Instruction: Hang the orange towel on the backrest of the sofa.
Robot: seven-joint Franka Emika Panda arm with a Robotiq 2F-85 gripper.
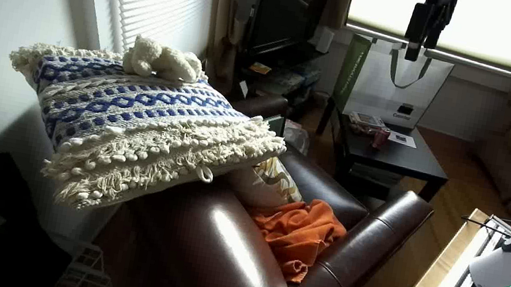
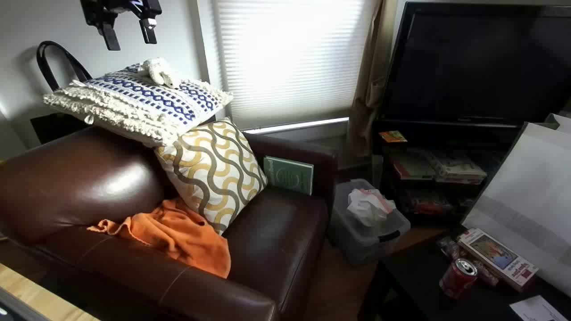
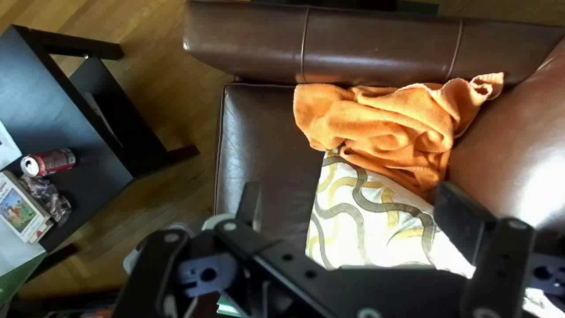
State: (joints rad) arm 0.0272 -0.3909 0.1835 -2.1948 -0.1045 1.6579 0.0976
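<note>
The orange towel lies crumpled on the sofa seat, between the armrest and a patterned pillow, in both exterior views (image 1: 302,233) (image 2: 178,234). In the wrist view the towel (image 3: 388,126) lies ahead of the fingers, one end near the corner of armrest and backrest. The brown leather sofa's backrest (image 1: 222,243) (image 2: 84,178) also shows at the right of the wrist view (image 3: 521,145). My gripper (image 3: 355,207) is open and empty, high above the sofa and apart from the towel. It also shows at the top of both exterior views (image 1: 420,47) (image 2: 131,41).
A blue-and-white fringed cushion (image 1: 136,106) with a white plush thing (image 1: 159,61) rests atop the backrest's far part. The patterned pillow (image 2: 218,174) leans below it. The armrest (image 3: 353,48) borders the towel. A black table (image 1: 390,156) holds a bag (image 1: 397,84) and a can (image 2: 458,278).
</note>
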